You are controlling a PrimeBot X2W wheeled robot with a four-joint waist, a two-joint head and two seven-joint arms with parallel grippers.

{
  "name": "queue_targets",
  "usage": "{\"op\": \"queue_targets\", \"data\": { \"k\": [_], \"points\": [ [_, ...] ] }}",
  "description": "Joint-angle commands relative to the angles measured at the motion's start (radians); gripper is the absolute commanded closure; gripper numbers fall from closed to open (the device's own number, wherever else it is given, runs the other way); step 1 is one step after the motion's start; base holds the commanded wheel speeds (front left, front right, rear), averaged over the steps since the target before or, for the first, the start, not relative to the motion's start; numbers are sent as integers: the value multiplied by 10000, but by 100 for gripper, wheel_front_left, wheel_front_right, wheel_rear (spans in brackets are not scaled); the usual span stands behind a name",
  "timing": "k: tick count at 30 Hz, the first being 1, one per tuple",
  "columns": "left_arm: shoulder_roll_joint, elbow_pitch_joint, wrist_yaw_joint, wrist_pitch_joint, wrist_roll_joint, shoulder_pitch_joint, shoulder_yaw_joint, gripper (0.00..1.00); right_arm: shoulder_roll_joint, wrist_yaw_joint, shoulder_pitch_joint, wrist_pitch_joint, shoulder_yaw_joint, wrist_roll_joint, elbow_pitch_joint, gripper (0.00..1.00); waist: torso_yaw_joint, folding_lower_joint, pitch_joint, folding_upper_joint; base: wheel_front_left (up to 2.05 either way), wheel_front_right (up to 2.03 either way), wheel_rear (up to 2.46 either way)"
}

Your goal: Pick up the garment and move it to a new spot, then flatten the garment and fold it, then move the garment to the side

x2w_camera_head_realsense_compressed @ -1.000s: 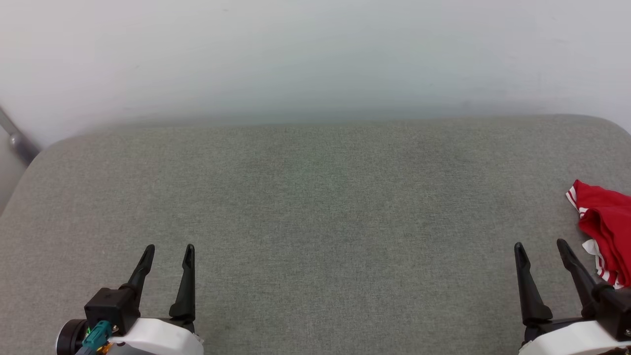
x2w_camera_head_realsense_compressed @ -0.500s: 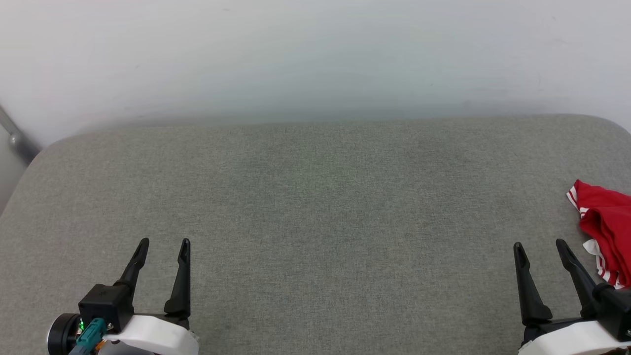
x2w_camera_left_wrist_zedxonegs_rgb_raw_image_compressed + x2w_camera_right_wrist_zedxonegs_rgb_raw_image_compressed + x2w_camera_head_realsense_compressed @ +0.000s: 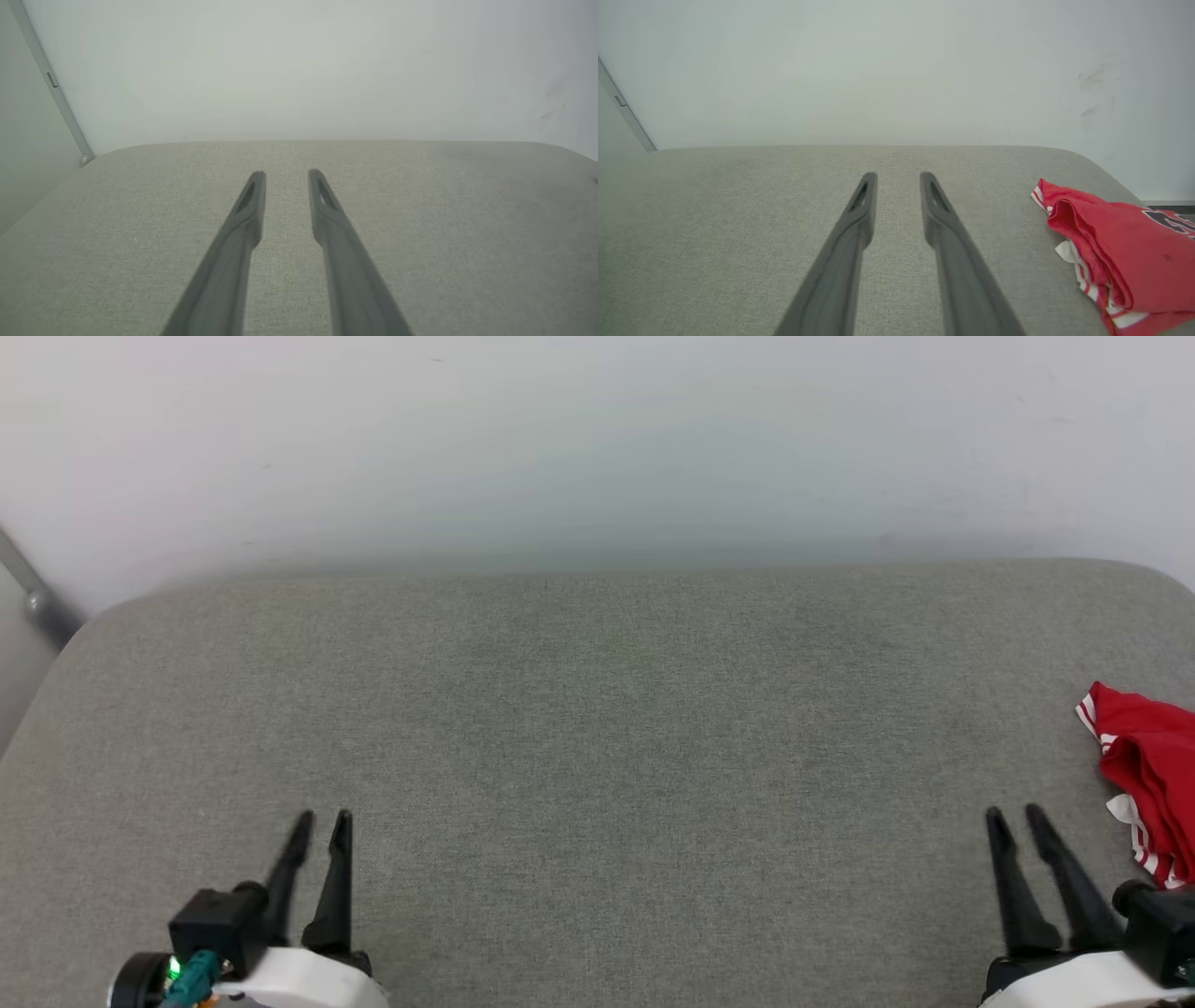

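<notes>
The garment is a red jersey with red-and-white striped trim, lying bunched at the far right edge of the grey cushioned surface. In the right wrist view the garment shows a dark number near that view's right edge. My right gripper hovers at the lower right, just left of the garment and apart from it, its fingers a narrow gap apart with nothing between them. At the lower left my left gripper also stands narrowly open and holds nothing.
A pale wall rises right behind the cushion's rounded back edge. A grey metal bar slants down at the far left. The cushion drops away at its left and right corners.
Both grippers' fingers have drawn closer together, most of it in the last half second. The left gripper also shifted slightly. The garment has not moved.
</notes>
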Motion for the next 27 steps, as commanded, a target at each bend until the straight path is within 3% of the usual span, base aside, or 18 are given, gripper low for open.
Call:
{"op": "queue_targets", "data": {
  "k": [1, 27],
  "points": [
    [-3, -12, -5, 2, -20, -1, 8, 100, 0, 0, 2, -7, 6, 20, -8, 100, 0, 0, 0, 0, 0, 0, 0],
    [-933, 856, -937, 814, -3816, -469, 1015, 100, -241, -1, -832, 159, 217, 5009, 1275, 100, 10, 0, 11, 0, 0, 0, 0]
  ]
}}
